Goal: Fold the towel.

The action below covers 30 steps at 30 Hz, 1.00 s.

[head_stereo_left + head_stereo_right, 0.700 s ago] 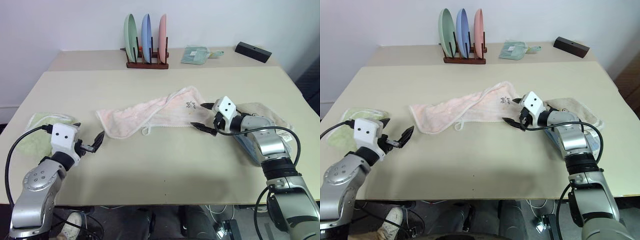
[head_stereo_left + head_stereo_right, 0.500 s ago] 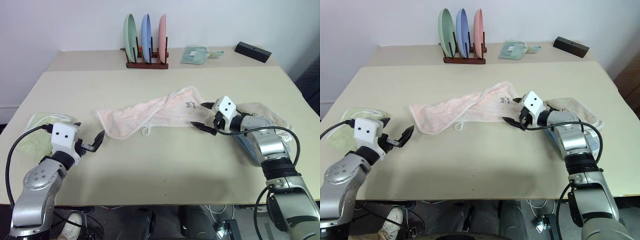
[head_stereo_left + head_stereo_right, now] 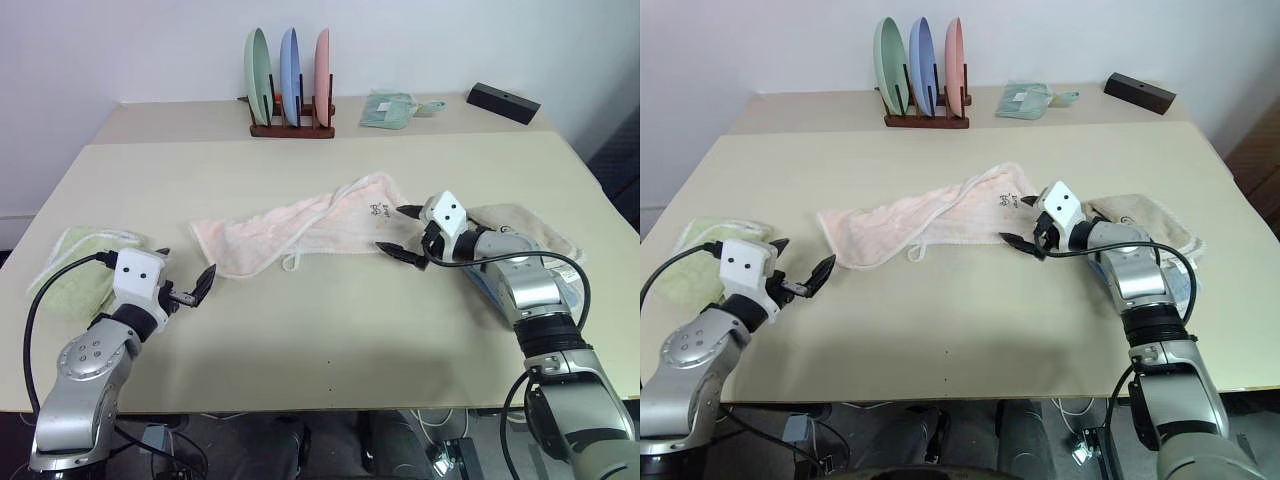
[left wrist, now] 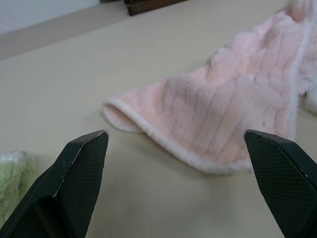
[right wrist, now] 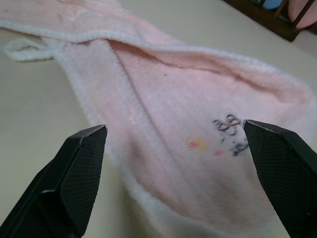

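Now the pink towel (image 3: 300, 232) lies long and rumpled across the middle of the counter (image 3: 330, 330), not folded yet. Each hand waits at one end, likely so both ends can be lifted together. The left hand (image 3: 186, 289) is spread wide and holds nothing, just short of the towel's end. The right hand (image 3: 402, 236) is spread wide too, with the other end between its fingers. A green towel (image 3: 70, 272) and a beige towel (image 3: 530, 225) lie off to the sides. A plate rack (image 3: 290, 90) stands far back. Nothing blocks the way.
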Each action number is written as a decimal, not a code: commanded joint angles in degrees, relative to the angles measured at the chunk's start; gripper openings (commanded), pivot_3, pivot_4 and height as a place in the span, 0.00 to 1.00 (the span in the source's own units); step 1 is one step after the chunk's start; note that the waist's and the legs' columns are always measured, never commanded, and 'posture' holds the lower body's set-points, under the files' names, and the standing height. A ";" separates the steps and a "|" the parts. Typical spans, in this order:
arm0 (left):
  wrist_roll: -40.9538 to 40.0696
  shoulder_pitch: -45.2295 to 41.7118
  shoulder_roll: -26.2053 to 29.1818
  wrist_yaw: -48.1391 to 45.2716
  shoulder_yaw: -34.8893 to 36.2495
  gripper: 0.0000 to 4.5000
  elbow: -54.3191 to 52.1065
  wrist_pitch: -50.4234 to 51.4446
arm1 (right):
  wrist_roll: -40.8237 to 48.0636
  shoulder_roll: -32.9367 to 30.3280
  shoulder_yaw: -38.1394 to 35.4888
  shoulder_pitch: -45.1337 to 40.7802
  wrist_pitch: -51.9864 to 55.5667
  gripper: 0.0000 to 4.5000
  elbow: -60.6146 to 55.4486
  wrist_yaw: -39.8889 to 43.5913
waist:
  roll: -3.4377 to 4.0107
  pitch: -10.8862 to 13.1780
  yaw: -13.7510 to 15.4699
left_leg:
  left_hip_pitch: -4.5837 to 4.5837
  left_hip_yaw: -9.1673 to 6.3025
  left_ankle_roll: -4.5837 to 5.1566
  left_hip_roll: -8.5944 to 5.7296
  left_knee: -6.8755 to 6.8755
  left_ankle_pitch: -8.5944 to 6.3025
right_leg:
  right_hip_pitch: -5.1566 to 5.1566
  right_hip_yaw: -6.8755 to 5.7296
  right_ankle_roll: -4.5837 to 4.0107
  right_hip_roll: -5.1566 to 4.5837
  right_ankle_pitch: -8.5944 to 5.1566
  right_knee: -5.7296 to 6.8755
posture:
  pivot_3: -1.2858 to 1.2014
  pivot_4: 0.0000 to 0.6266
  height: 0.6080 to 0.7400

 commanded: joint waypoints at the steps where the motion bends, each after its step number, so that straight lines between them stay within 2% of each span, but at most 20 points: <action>1: 0.95 -0.27 0.08 -0.50 -0.75 0.99 0.16 -2.29 | 1.89 0.78 -0.16 -0.47 2.05 1.00 -2.83 1.33 | 0.00 0.00 0.03 | 0.00 0.03 0.00 0.00 0.00 0.00 | -0.02 0.03 0.00 0.01 0.00 0.00 | 0.52 0.24 0.98; 7: -1.49 -3.31 2.11 -7.43 -6.08 0.99 0.54 -0.91 | 2.54 -0.74 -1.69 1.12 4.22 1.00 -7.61 0.97 | -0.02 0.00 0.13 | -0.04 0.06 0.04 0.00 0.00 -0.02 | -0.04 0.05 0.00 0.00 0.01 -0.02 | 0.52 0.24 0.98; 12: 4.19 -7.65 7.50 -12.27 -13.88 0.99 5.29 -1.83 | 2.01 -0.41 -1.23 4.74 5.36 1.00 -13.06 -1.45 | 0.00 0.01 0.03 | -0.01 0.07 0.03 0.00 -0.02 -0.02 | -0.04 0.06 0.00 0.01 0.01 -0.01 | 0.52 0.24 0.98; 17: 9.09 -16.15 9.27 -13.61 -19.44 0.99 13.46 -2.19 | 2.59 0.27 -1.89 6.71 6.69 1.00 -16.73 -3.72 | -0.01 0.00 0.04 | 0.00 0.15 0.03 0.02 -0.01 -0.02 | -0.09 0.15 0.01 0.05 0.01 0.01 | 0.52 0.24 0.98; 23: 13.77 -23.39 10.25 -14.77 -22.95 0.99 22.57 -3.07 | 2.48 0.37 -1.83 8.76 6.97 1.00 -18.90 -5.53 | -0.01 0.00 0.13 | -0.09 0.17 0.06 0.04 -0.02 -0.04 | -0.19 0.17 0.02 0.07 0.02 0.00 | 0.52 0.24 0.98; 26: 13.53 -24.35 10.33 -16.57 -23.50 0.99 24.07 -3.25 | 2.46 0.63 -1.77 8.82 7.21 1.00 -19.37 -6.34 | 0.00 0.00 0.01 | -0.06 0.19 0.05 0.03 -0.01 -0.03 | -0.18 0.19 0.06 0.06 0.06 0.01 | 0.52 0.24 0.98; 28: 13.20 -24.17 10.20 -16.94 -22.98 0.87 24.08 -3.40 | 2.36 0.58 -1.89 8.80 7.12 1.00 -19.60 -6.96 | 0.01 -0.01 -0.09 | -0.03 0.21 0.05 0.04 -0.01 -0.03 | -0.17 0.22 0.05 0.08 0.06 0.03 | 0.52 0.24 0.98; 30: 13.30 -23.49 10.49 -17.03 -22.30 0.68 23.64 -4.16 | 2.26 0.31 -2.01 8.93 6.98 1.00 -19.77 -7.36 | 0.01 -0.01 -0.11 | -0.04 0.21 0.05 0.07 -0.02 -0.03 | -0.18 0.22 0.06 0.11 0.06 0.04 | 0.52 0.24 0.98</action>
